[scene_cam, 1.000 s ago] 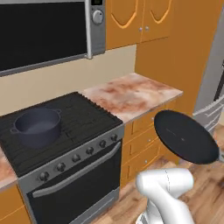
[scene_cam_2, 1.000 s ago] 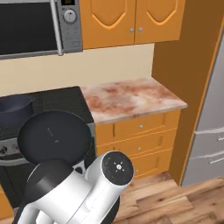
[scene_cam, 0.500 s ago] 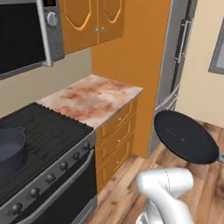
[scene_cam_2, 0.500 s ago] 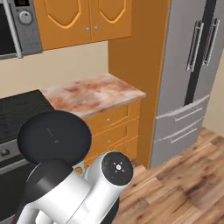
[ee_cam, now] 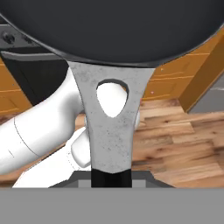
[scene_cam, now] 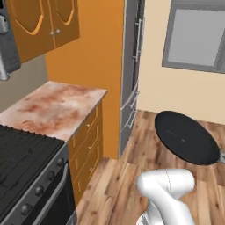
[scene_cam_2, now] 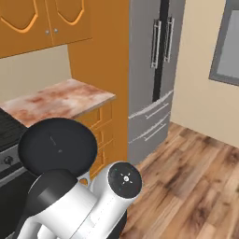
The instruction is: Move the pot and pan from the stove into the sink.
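The pan (scene_cam: pixel 186 137) is a flat black disc held in the air above the wood floor, to the right of the stove (scene_cam: pixel 24 160). The right base view has the pan (scene_cam_2: pixel 58 147) just over the arm's white elbow. In the hand view its dark bowl (ee_cam: pixel 109 26) fills the top, and its grey handle (ee_cam: pixel 109 131) with a hanging hole runs down into my gripper (ee_cam: pixel 111 178), which is shut on the handle's end. The stove's corner (scene_cam_2: pixel 5 135) sits at the left edge. The pot and the sink are out of view.
A marble counter (scene_cam: pixel 55 105) over orange drawers (scene_cam: pixel 88 145) adjoins the stove. A tall orange panel and a steel fridge (scene_cam_2: pixel 151 74) stand beyond it. A window (scene_cam: pixel 197 39) is on the beige wall. Open wood floor (scene_cam_2: pixel 196 182) lies to the right.
The whole picture has swung as the base turned right: stove and counter slid left, the pot left the view, fridge and window came in. The pan stays held in the same place.
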